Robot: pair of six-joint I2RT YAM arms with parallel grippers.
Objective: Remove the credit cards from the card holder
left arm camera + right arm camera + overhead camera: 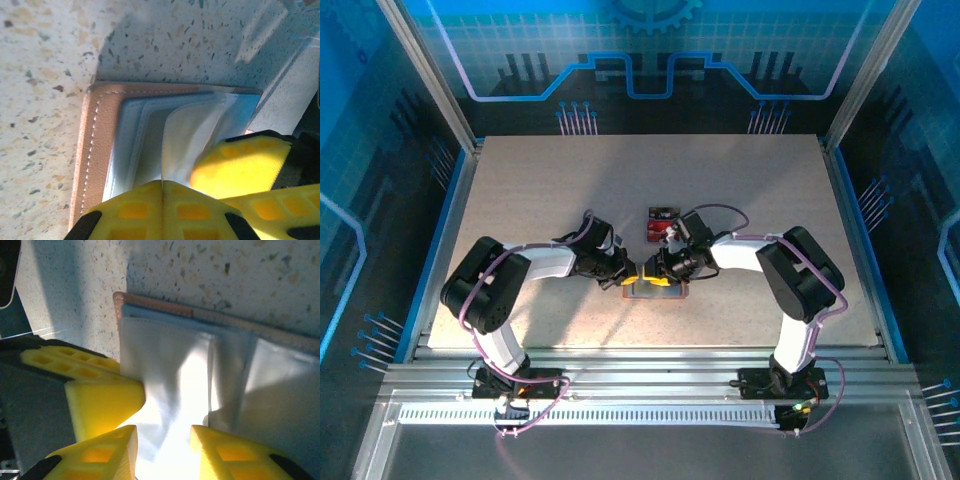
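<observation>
The tan card holder (pixel 657 292) lies open on the table between both arms, its brown stitched rim (pixel 96 150) and grey inner pockets (pixel 165 355) showing. My left gripper (pixel 162 183) is shut, pinching a thin grey pocket flap (pixel 182 135) that stands up from the holder. My right gripper (pixel 162 440) stands open, its fingers apart over the grey pocket and close beside the left one. Red credit cards (pixel 659 232) lie flat on the table just beyond the holder, with another dark-marked card (pixel 661 212) behind them.
The speckled tabletop (pixel 540 190) has free room left, right and behind the holder. Blue walls enclose the table, and an aluminium rail (pixel 640 365) runs along the near edge by the arm bases.
</observation>
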